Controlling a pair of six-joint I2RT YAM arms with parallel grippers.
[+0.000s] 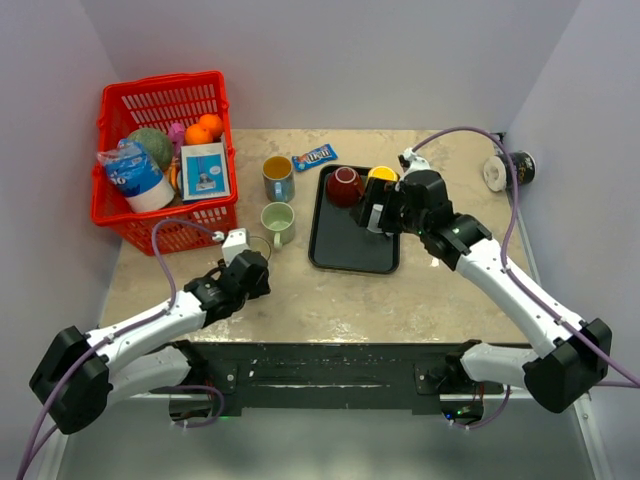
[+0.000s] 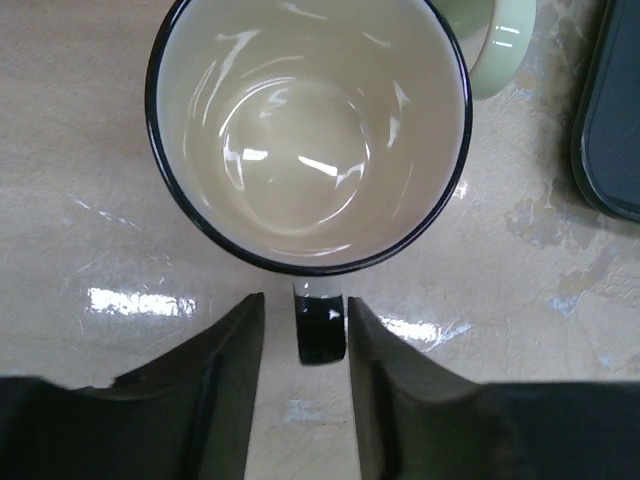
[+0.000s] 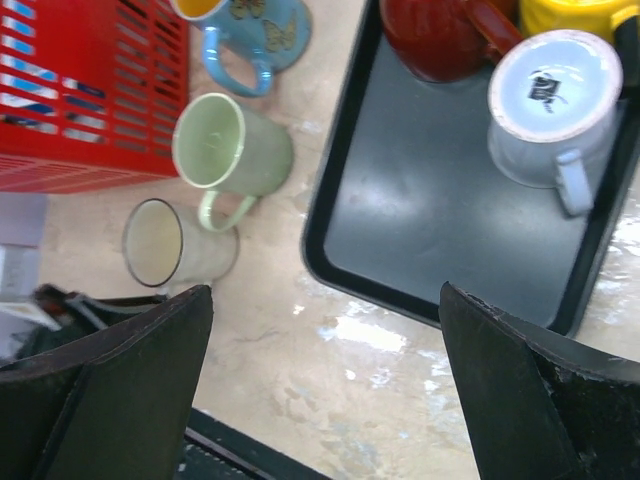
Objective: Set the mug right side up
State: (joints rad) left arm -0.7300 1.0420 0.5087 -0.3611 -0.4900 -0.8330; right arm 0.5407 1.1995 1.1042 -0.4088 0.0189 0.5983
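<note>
Tabletop [image 2: 90,190] — mug [image 2: 305,130] handle [image 2: 321,335] between left fingers [image 2: 225,390]

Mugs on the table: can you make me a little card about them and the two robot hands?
upside-down mug: white mug, on the tray
also on the tray: red mug, yellow mug
upright, off the tray: blue mug, green mug, cream mug
left gripper: open, fingers either side of the cream mug's handle
right gripper: open, holding nothing
</note>
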